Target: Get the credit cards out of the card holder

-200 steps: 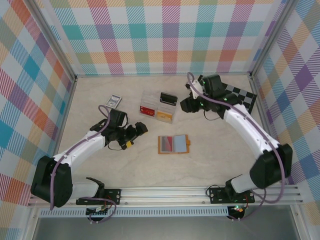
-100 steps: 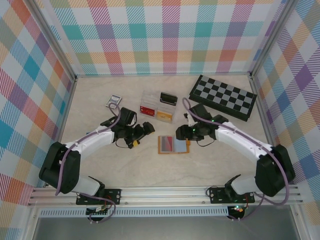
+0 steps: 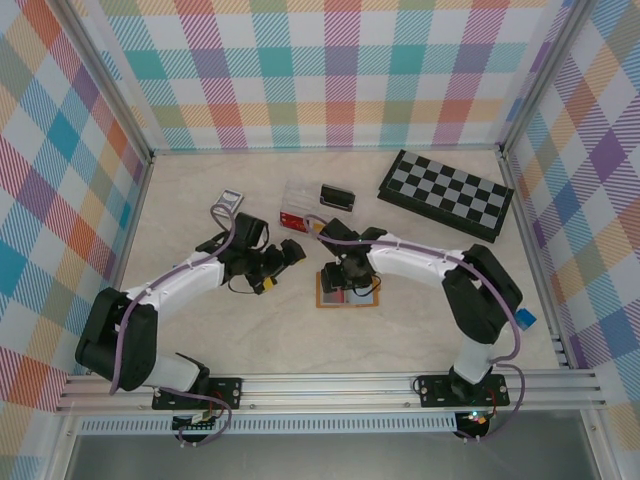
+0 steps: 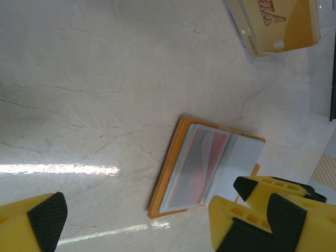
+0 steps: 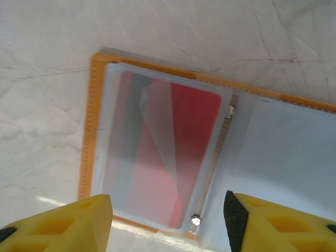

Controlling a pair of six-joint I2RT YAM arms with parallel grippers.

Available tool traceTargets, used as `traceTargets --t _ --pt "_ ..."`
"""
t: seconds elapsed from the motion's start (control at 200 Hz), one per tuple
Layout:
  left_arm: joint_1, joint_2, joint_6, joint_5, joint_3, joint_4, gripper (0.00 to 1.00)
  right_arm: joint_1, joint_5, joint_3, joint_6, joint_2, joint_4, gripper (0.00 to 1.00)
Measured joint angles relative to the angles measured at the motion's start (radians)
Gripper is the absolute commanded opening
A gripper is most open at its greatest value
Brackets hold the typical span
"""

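The card holder point(image 3: 362, 296) lies open and flat on the table point(image 3: 300, 340), just below the centre of the top view; its orange-tan cover frames clear sleeves. In the right wrist view the left sleeve holds a red card point(image 5: 173, 157); the right panel looks pale grey-blue, and what it holds I cannot tell. The right gripper point(image 5: 167, 218) hangs directly over the holder, fingers apart, gripping nothing; the left gripper point(image 3: 278, 268) sits just left of the holder, fingers spread wide and empty. A clear plastic box point(image 4: 275, 23) with red and yellow contents lies above centre, partly under the right arm; the chessboard point(image 3: 447, 196) lies at upper right.
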Motion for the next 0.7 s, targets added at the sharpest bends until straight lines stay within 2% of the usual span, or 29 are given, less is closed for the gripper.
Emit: traceTargets --t 0.195,0.405,0.545,0.7 --pt "0.005 -0.002 -0.003 0.002 -0.006 0.000 0.99 0.000 0.008 0.025 0.008 0.074 -0.040 0.59" --pt "0.006 0.001 -0.003 0.030 0.002 0.000 0.94 -0.008 0.011 0.034 0.022 0.095 -0.055 0.50" --pt "0.006 0.021 -0.004 0.056 0.005 0.003 0.85 -0.016 0.000 0.034 0.024 0.097 -0.054 0.47" --pt "0.003 0.056 0.001 0.092 0.005 0.006 0.70 -0.028 -0.023 0.021 0.022 0.094 -0.039 0.46"
